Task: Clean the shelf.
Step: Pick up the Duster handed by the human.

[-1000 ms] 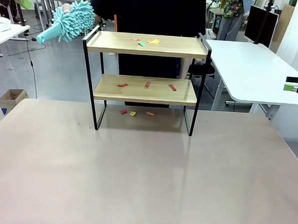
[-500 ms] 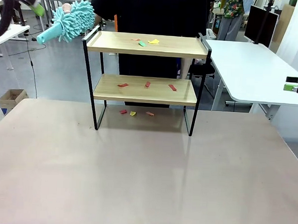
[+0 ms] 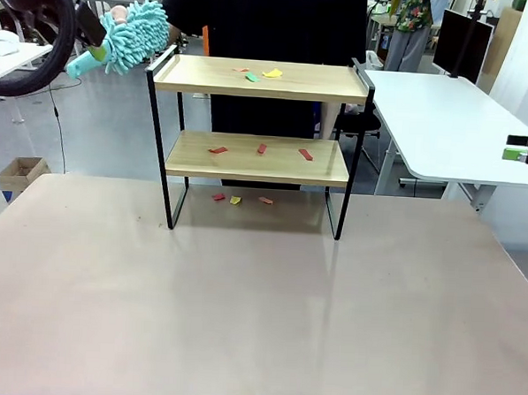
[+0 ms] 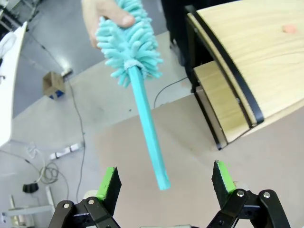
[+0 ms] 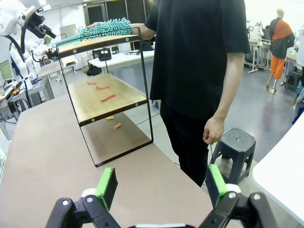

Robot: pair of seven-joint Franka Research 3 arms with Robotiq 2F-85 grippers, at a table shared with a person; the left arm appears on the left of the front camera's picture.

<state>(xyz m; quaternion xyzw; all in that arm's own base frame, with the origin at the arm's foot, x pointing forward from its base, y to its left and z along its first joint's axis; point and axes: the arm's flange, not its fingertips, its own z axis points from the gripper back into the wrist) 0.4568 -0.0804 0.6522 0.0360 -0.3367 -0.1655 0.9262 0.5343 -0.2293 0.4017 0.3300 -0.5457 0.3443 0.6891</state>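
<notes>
The shelf (image 3: 257, 158) stands at the table's far side, with coloured paper scraps (image 3: 272, 73) on its top board, its lower board and the table beneath it. At the shelf's top left corner a person's hand (image 4: 102, 14) holds a teal fluffy duster (image 3: 122, 35) by its head, handle pointing down-left. My left gripper (image 3: 91, 40) is at that handle. In the left wrist view my left gripper (image 4: 166, 183) is open, and the tip of the duster's handle (image 4: 151, 133) sits between its fingers without touching them. My right gripper (image 5: 161, 185) is open and holds nothing, far right of the shelf (image 5: 104, 95).
A person in black (image 5: 199, 71) stands behind the shelf. A white side table (image 3: 445, 118) is at the right, another at the far left. A dark stool (image 5: 235, 145) stands on the floor by the person. A cardboard box (image 3: 22, 174) lies on the floor to the left.
My left arm has swung in from the upper left corner, down and right to the duster's handle. The duster, the shelf and my right gripper have stayed put.
</notes>
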